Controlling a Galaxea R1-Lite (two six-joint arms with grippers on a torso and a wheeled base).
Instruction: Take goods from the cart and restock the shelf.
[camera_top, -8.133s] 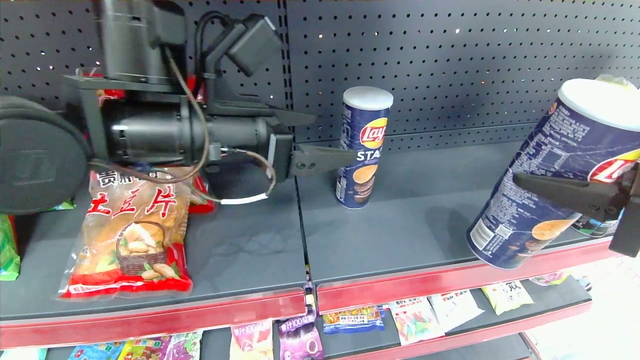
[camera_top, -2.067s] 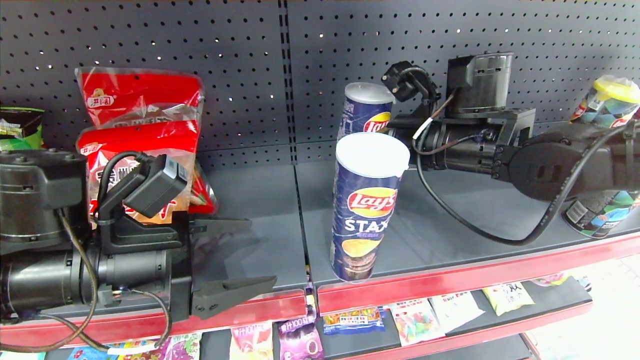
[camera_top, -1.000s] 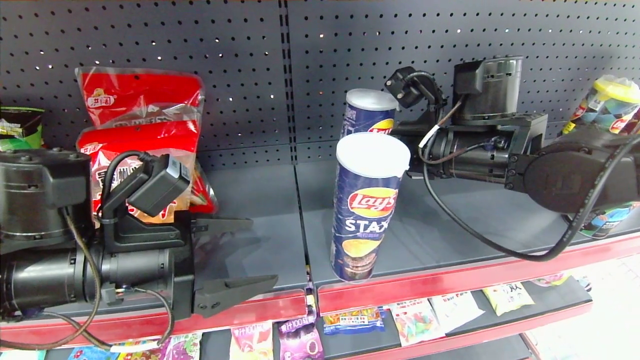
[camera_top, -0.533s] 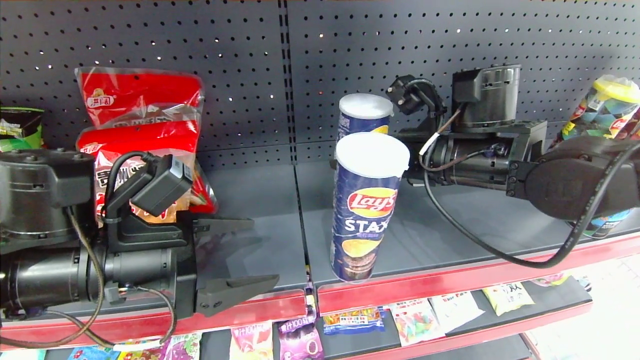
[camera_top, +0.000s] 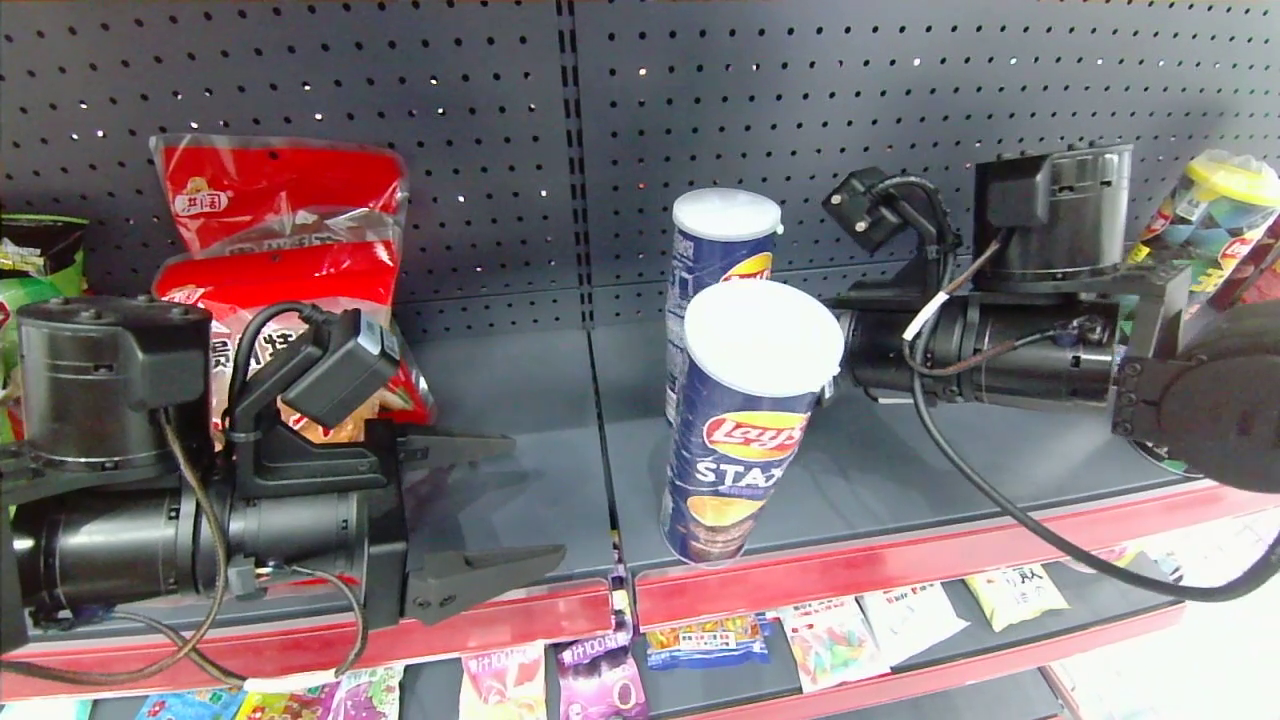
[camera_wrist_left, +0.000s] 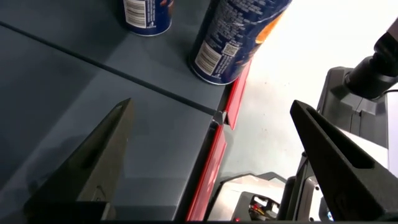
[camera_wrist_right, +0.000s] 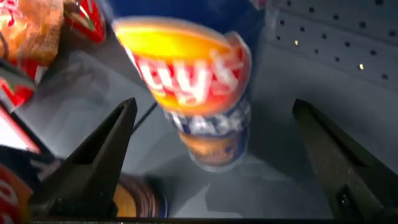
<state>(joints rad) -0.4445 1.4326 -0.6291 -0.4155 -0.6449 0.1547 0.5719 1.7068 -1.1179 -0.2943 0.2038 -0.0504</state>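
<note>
Right gripper (camera_wrist_right: 214, 106): jaws spread wide and holding nothing. In the right wrist view a blue tube sits between them; can't tell if either finger touches it. Front dark-blue cardboard crisp tube with white plastic lid (camera_top: 745, 440) is on the grey metal shelf deck (camera_top: 930, 460), base just behind the red front lip (camera_top: 900, 560). It's tilted, top leaning to the robot's right toward that gripper. Reads as the release step, and not a clean one. I wouldn't back the arm out until the tube stands flat. Close gently on the mid-body, bring it upright and push the base back from the lip. Then open fully and retreat straight along the finger axis so nothing drags the lid. Mind the rear matching blue tube (camera_top: 715, 260), upright just behind it and near enough to get knocked. Left gripper (camera_top: 500, 510): wide open, empty, hanging over the front edge of the neighbouring bay, near the red plastic snack bags (camera_top: 280, 210). It's usable as a backstop if the tube tips toward the robot's left, otherwise keep it out. Print: the front tube shows a red-and-yellow round logo, a white block-letter line under it and a crisp picture, all facing outward, which suits display. The left wrist view shows barcodes and small text on both tubes, too small to read. The bags carry large characters, partly hidden by the left arm. Not transcribing the wording.
</note>
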